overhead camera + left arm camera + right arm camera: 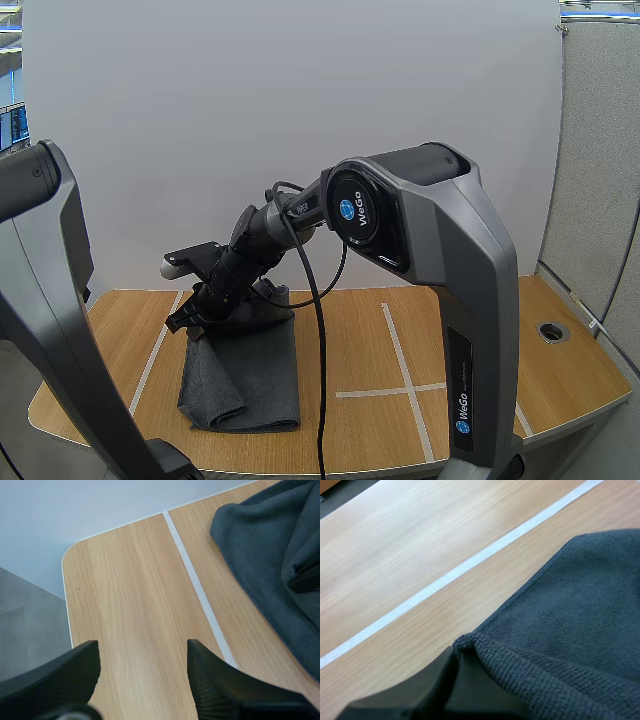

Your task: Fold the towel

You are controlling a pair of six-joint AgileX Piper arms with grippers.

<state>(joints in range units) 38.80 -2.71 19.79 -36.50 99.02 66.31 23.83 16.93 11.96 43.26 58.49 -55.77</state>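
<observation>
Here the dark-grey towel (pixel 245 385), partly doubled over, is pinched by the right claw (pixel 196 322); left claw (pixel 142 651) gapes.

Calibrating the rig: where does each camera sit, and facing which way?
High view: behind and above the bases, facing forward-down over the light wooden table; left arm, right arm show.
Left wrist view: on left arm, facing down at bare wood; open left gripper.
Right wrist view: on right arm, low over the dark grey cloth towel; right gripper pinches its edge.
Both wrist views share towel and white tape line.
</observation>
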